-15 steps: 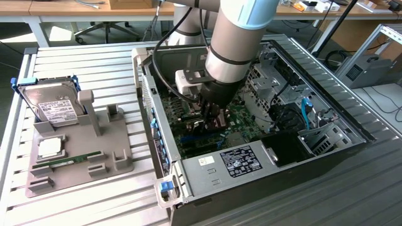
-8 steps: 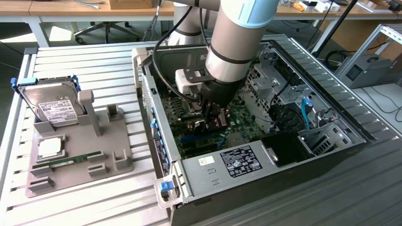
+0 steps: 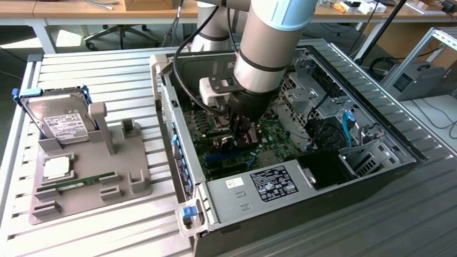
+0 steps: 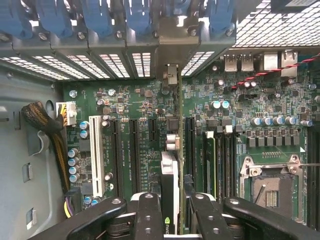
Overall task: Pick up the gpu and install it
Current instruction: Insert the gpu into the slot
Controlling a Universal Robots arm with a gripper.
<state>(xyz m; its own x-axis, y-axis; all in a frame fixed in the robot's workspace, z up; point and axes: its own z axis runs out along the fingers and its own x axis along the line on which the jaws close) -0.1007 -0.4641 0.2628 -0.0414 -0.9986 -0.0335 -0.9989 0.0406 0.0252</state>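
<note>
A Universal Robots arm [image 3: 268, 48] reaches into an open computer case [image 3: 300, 225] on a slatted metal desk [image 3: 93, 69], its jaws clenched on the gpu [image 4: 170, 175]. The card stands on edge over the green motherboard [image 4: 130, 100], in line with the black expansion slots and its bracket end [image 4: 171, 75] toward the case's rear openings. A hard drive [image 3: 63, 124] sits in a grey holder [image 3: 121, 176] beside the case.

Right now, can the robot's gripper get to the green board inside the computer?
Probably yes. The computer case is open on its side, and the gripper, shut on the gpu, hangs inside it over the green board. Nothing seems to lie between the card and the board.
</note>
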